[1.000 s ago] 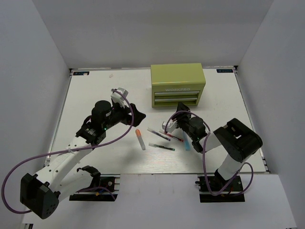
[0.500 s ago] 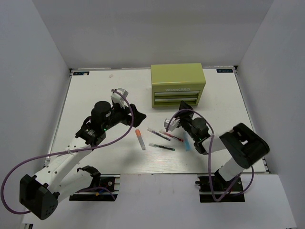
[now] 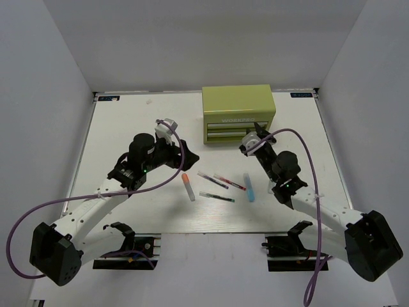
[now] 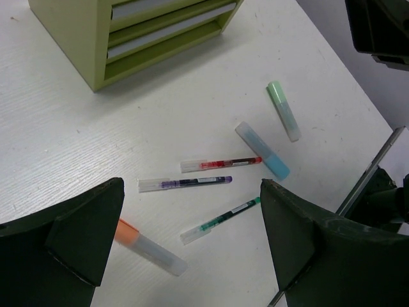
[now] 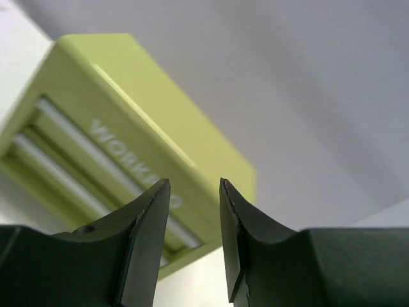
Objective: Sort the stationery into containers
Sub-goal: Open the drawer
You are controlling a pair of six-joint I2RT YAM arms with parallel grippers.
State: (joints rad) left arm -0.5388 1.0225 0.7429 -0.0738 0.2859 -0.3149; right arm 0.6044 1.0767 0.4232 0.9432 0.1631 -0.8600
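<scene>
Chest standing at the table's far edge, drawers sitting shut. Orange marker, blue marker, mint marker, red pen, dark pen, green pen lying loose mid-table, before the chest. Left gripper hovering above them, jaws spread wide, empty. Right gripper facing the chest, jaws part-open, gripping nothing.

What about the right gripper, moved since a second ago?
Yes. The right gripper went from beside the pens toward the tool chest, now near its drawers.
</scene>
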